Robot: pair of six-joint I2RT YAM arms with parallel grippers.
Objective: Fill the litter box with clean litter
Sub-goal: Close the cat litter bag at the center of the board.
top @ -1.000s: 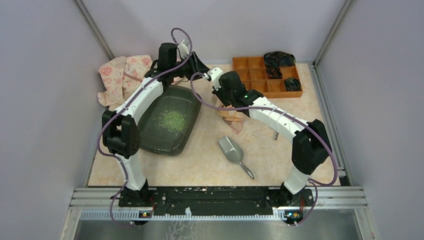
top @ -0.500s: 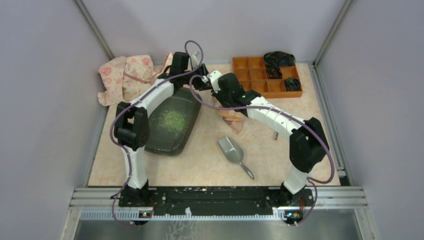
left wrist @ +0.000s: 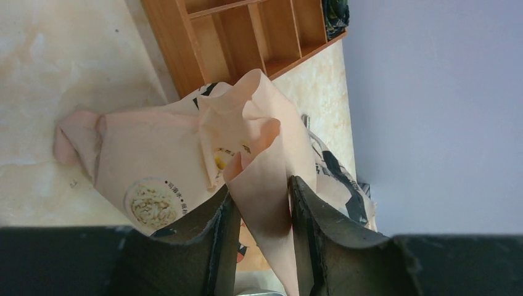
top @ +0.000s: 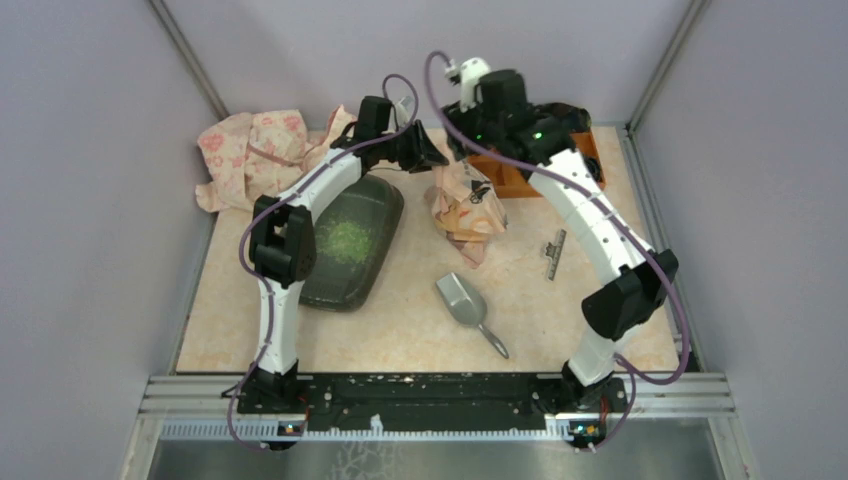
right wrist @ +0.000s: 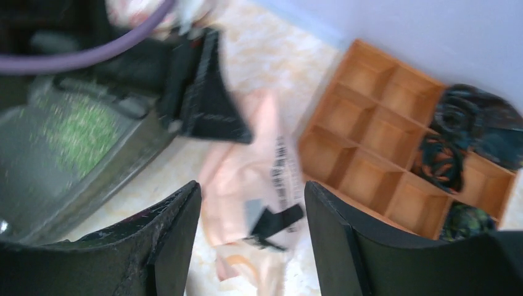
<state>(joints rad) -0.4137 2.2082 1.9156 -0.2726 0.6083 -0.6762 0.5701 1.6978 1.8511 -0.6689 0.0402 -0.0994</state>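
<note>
The dark grey litter box (top: 372, 205) lies left of centre, with a patch of light-green clean litter (top: 345, 238) inside it; both also show in the right wrist view, the litter box (right wrist: 37, 185) and the clean litter (right wrist: 83, 128). My left gripper (top: 428, 152) is shut on a folded top corner of the peach-pink printed bag (top: 462, 205), just right of the box's far end. In the left wrist view the fingers (left wrist: 259, 188) pinch that fold of the bag (left wrist: 154, 160). My right gripper (right wrist: 251, 192) hangs open and empty above the bag (right wrist: 247, 179).
An orange compartment tray (top: 520, 172) with dark items stands at the back right, partly behind the right arm. A grey metal scoop (top: 462, 300) lies at the centre front. A floral cloth (top: 250, 150) is bunched at the back left. A small dark strip (top: 555, 255) lies on the right.
The right gripper has opened, let go of the bag and risen toward the back. The left gripper has shifted right, still holding the bag's top.
</note>
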